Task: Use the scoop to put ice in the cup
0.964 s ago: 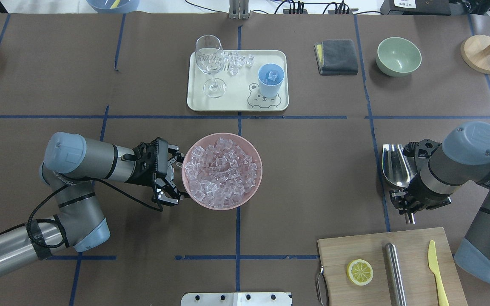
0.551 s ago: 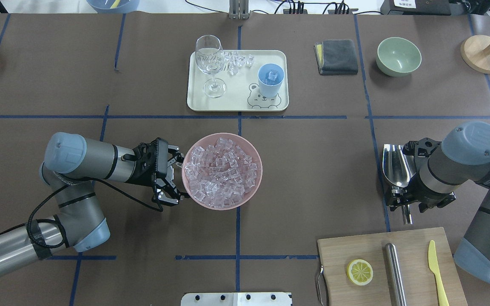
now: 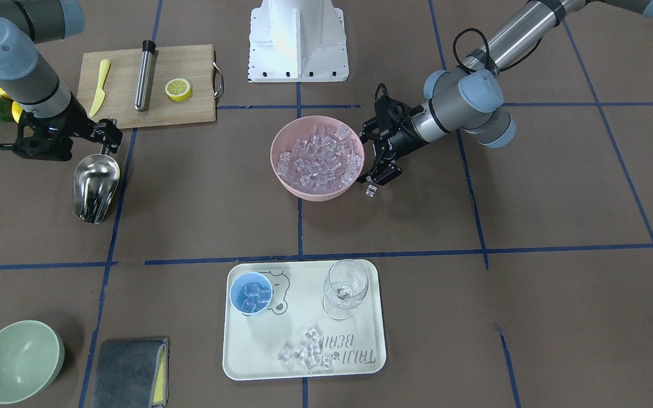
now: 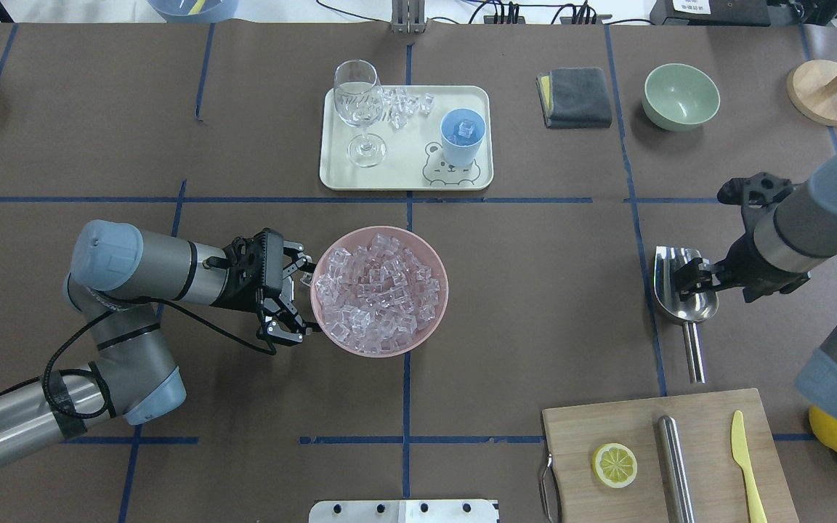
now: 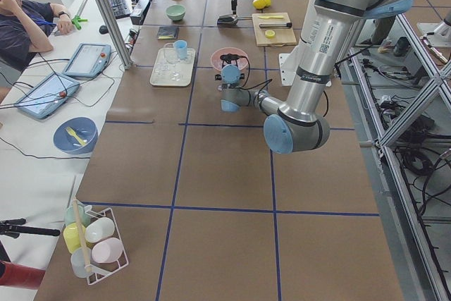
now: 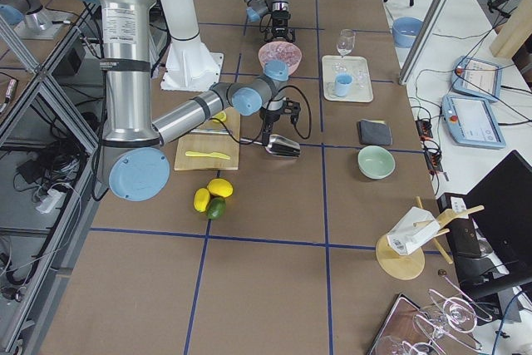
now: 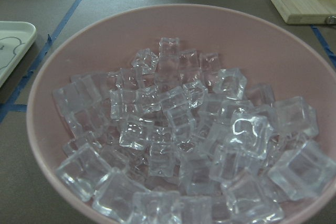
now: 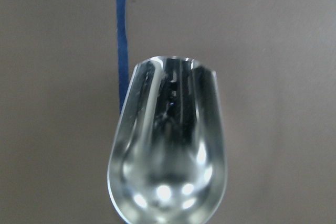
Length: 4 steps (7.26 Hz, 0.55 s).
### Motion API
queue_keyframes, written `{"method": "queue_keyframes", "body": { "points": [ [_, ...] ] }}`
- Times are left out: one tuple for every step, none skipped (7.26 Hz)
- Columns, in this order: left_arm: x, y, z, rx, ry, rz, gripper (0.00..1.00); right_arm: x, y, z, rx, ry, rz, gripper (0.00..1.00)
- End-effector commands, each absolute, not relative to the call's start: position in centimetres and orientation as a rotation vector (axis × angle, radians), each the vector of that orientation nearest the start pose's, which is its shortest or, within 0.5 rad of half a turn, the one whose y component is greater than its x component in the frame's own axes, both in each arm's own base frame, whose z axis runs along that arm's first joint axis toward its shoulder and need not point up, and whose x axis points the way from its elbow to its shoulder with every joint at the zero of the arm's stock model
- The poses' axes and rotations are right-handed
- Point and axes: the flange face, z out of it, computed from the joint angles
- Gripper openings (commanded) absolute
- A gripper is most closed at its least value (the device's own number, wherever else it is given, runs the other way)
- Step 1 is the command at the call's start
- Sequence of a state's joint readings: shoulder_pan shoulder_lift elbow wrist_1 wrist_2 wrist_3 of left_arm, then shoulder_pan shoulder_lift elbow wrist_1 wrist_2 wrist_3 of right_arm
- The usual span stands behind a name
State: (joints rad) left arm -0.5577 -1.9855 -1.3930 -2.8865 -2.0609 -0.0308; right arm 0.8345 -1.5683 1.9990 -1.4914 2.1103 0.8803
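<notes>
While left tool [image 4: 304, 299] sits spread wide at left rim of pink bowl [image 4: 439, 292], frame centre, ice [image 4: 378, 290] heaped inside. Right tool [image 4: 689, 274] hovers, fingers apart, empty, over scoop [image 4: 684, 309] lying on surface [image 4: 535, 290], right side. Cup [image 4: 462, 138] on tray [image 4: 404, 156], upper centre, few cubes inside.

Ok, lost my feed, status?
Left pincer open at bowl. Right pincer open above scoop, scoop empty on table. Few cubes in cup. One stray cube by bowl.
</notes>
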Motion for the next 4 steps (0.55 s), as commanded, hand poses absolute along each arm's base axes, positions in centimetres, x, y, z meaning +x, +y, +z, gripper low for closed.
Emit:
{"method": "queue_keyframes", "body": {
  "points": [
    [47.8,-43.2,37.3,1.198,1.13,1.116,1.0,-17.9,-45.1,46.6,0.069,-0.678,-0.127,1.0],
    [46.3,-44.5,38.0,1.199,1.104,1.095,1.0,-12.4,-46.6,47.5,0.086,-0.657,-0.215,1.0],
    [44.5,-45.7,38.6,1.201,1.077,1.07,1.0,-6.5,-47.0,49.1,0.099,-0.644,-0.285,1.0],
    [42.0,-47.3,40.4,1.181,1.033,1.033,1.0,0.2,-46.3,51.0,0.112,-0.639,-0.309,1.0]
  ]
}}
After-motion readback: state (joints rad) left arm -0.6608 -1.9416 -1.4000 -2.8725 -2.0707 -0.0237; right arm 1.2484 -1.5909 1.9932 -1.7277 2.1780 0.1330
